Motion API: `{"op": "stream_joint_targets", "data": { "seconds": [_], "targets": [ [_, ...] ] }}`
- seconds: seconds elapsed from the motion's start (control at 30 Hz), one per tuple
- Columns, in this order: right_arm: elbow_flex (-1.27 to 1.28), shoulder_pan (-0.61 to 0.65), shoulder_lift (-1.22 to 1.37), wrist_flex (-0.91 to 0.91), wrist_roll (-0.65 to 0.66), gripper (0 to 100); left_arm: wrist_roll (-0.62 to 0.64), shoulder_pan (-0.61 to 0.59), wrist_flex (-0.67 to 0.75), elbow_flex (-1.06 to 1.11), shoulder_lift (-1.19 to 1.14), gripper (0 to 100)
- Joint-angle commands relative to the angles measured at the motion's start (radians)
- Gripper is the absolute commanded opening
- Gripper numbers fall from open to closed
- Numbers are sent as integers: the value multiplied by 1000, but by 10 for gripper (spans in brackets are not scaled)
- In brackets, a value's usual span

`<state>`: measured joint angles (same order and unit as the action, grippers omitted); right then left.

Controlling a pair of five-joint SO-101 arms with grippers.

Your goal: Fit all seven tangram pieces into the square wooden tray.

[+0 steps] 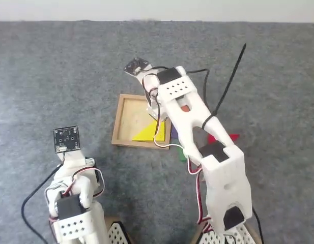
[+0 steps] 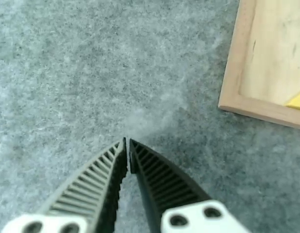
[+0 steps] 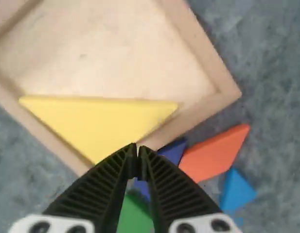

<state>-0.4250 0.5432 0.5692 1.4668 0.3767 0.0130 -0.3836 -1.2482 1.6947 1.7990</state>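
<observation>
The square wooden tray [image 1: 130, 114] lies near the middle of the grey table cover [image 1: 55, 66], with a yellow triangle piece [image 1: 148, 133] in its corner nearest the loose pieces. In the left wrist view, the left gripper [image 2: 127, 143] hangs outside the tray's corner, jaws pressed together and empty, probably only waiting. In the right wrist view, the right gripper [image 3: 136, 148], also closed on nothing, points at the yellow triangle's edge, perhaps to nudge it. An orange parallelogram [image 3: 213, 153] lies outside the rim.
</observation>
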Motion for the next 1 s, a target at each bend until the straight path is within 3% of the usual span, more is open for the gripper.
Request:
{"op": "stream_joint_targets", "data": {
  "seconds": [0.0, 0.23, 0.53, 0.77, 0.9, 0.97],
  "targets": [
    [29, 31, -110, 36, -9, 8, -8, -5, -12, -12, 17, 13],
    [239, 93, -107, -166, -6, 8, -8, -5, -12, -12, 17, 13],
    [196, 97, -35, -344, 0, 9, -8, -5, -12, -12, 17, 13],
    [132, 154, -70, -251, 178, 8, -8, 0, -8, -12, 17, 13],
    [180, 96, -343, -127, 172, 8, -9, -6, 18, -76, 17, 13],
    [250, 33, -524, -110, 118, 8, -91, -12, 78, -140, 17, 18]
  ]
}}
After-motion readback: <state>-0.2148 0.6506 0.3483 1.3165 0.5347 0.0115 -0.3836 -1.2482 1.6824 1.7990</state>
